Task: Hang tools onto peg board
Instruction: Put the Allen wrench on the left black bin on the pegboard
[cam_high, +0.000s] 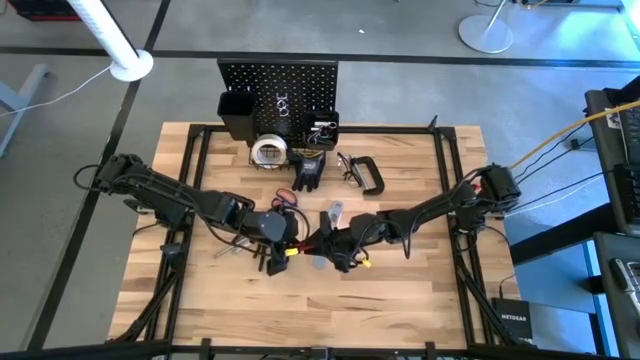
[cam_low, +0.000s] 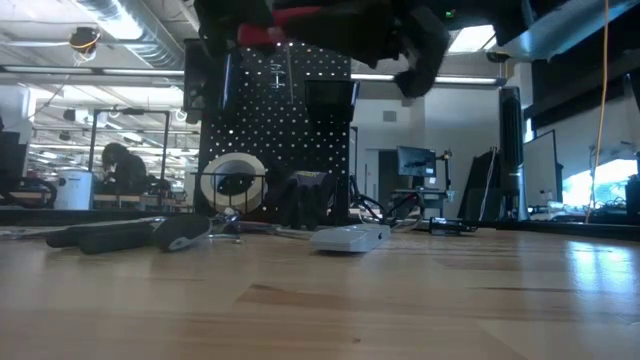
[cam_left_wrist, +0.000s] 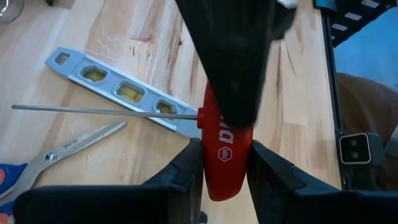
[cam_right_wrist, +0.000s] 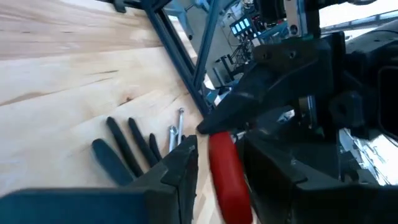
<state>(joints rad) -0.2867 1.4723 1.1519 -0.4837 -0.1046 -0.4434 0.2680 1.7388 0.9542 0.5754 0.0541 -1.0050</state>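
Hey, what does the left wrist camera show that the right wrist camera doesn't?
Only the left wrist view shows the silver level bar lying on the wood, the scissors beside it, and a thin metal shaft running out from the red handle.

Only the right wrist view shows black tool handles flat on the table and a small silver tool next to them.

Both show the red handle, held between the left pincer and the right pincer over the wooden tabletop.
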